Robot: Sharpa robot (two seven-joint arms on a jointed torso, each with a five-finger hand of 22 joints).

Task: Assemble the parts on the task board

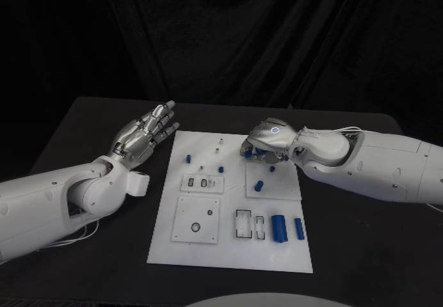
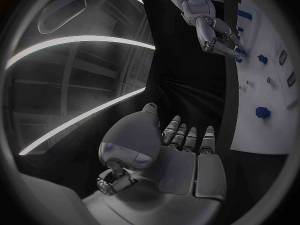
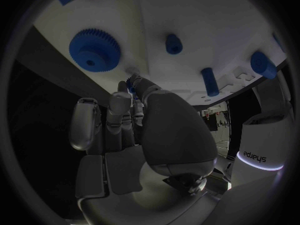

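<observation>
The right hand (image 1: 265, 142) pinches a small blue part (image 3: 130, 85) at the board (image 1: 231, 249)'s far edge (grip partly hidden); lower it squarely. The left hand (image 1: 146, 135) hovers beside the board, fingers spread, holding nothing.

The left hand (image 1: 146, 133) is held flat with fingers extended and together, nothing gripped, its white arm (image 1: 56, 198) bent at the wrist. The right hand (image 1: 267, 142) is turned downward on its arm (image 1: 378, 163), fingers curled together at the tips; a small blue part is pinched between them.
</observation>
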